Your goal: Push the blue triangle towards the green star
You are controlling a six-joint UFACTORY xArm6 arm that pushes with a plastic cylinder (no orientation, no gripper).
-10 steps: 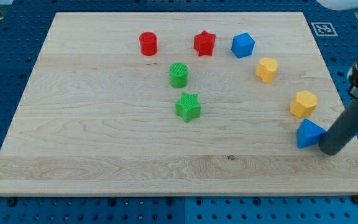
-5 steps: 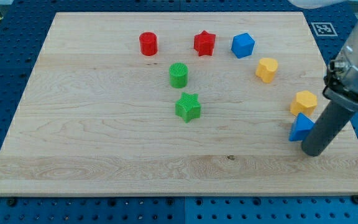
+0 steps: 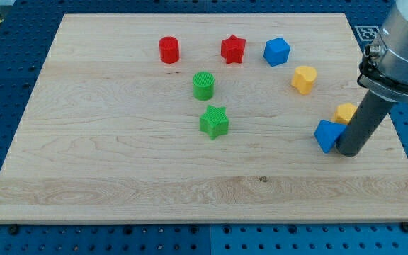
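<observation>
1. Eight blocks are sitting on the worktop (image 3: 119, 170); my tip (image 3: 348, 151) is pressing against the right side of the blue triangle (image 3: 327, 136), which is lying immediately to the tip's left.
2. Change noted: over the last second the blue triangle has been sliding towards the view's left and slightly up, and my tip has been following behind it. Judgement: the push is heading the right way, though the green star (image 3: 214, 121) is still lying well apart, far to the tip's left and a little above.
3. Hand: none is fitted. The arm is ending in a plain dark rod, so nothing is being grasped, clenched or released; the rod is only touching the triangle side-on.
4. Yellow block (image 3: 345, 112), shape partly hidden by the rod, is sitting just above the tip, near the triangle's upper right.
5. Yellow heart-like block (image 3: 304, 78) is sitting further up, to the tip's upper left.
6. Blue cube (image 3: 277, 51), red star (image 3: 233, 49), red cylinder (image 3: 168, 49) are lining up along the top, all well to the tip's upper left.
7. Green cylinder (image 3: 203, 85) is standing just above the green star.
</observation>
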